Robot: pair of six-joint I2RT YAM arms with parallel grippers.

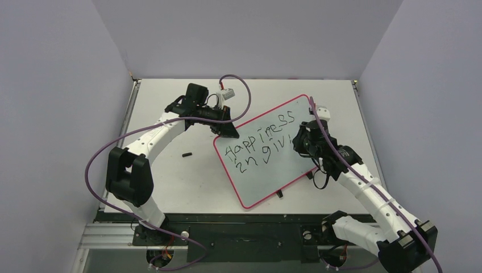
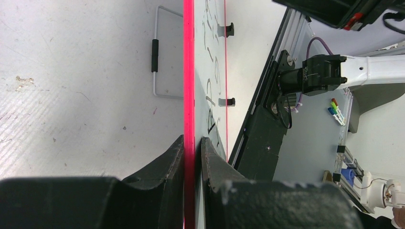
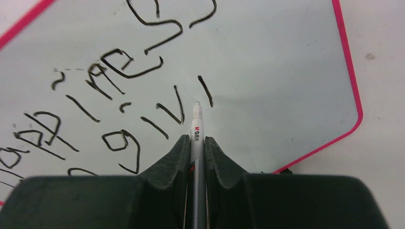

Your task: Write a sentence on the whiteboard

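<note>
The whiteboard [image 1: 273, 173] lies slanted on the table, white with a red rim. The sentence [image 1: 260, 138] is in black marker, roughly "happiness" over "in givi" [image 3: 119, 143]. My left gripper [image 1: 227, 132] is shut on the board's far left corner. In the left wrist view its jaws [image 2: 192, 139] clamp the red rim [image 2: 189, 71] edge-on. My right gripper [image 1: 301, 141] is over the board's right part, shut on a grey-white marker [image 3: 196, 125]. The marker's tip [image 3: 196, 104] is at the board's surface, just below and left of the last short stroke [image 3: 205, 90].
A small black cap-like piece [image 1: 186, 153] lies on the table left of the board. Two black tabs [image 1: 279, 194] stick out of the board's near edge. A wire loop with a black sleeve [image 2: 154, 55] shows left of the rim. Grey walls enclose the table.
</note>
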